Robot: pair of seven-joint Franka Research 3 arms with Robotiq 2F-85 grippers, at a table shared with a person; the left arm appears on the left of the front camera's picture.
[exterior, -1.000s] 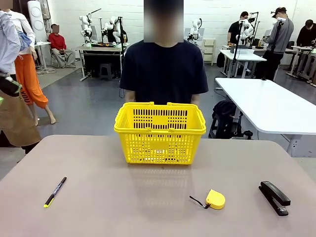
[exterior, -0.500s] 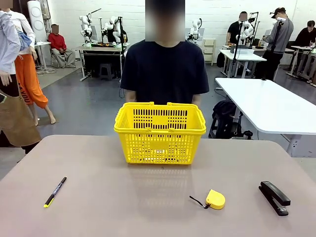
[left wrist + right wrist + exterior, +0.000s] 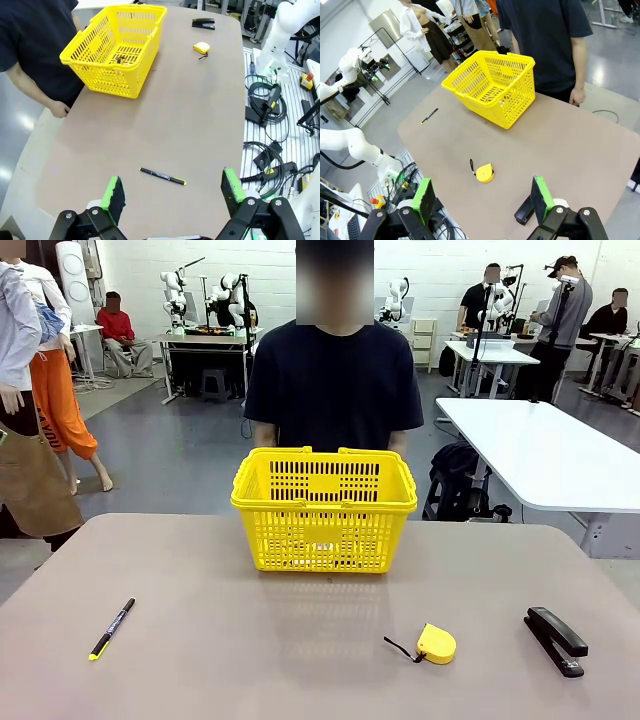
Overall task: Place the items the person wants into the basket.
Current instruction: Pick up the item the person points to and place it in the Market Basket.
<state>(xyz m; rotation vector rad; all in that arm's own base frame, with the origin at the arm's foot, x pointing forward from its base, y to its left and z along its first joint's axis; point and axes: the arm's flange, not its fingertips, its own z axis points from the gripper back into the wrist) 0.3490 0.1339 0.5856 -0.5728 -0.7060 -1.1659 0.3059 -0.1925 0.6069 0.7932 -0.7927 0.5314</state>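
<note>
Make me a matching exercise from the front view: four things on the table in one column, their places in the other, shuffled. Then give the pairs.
Things:
1. yellow basket
2. black pen
3. yellow tape measure
4. black stapler

Places:
A. near side, far right
B. far side, middle
C. near side, far left
D. near side, right of middle

Pairs: 1-B; 2-C; 3-D; 4-A
</note>
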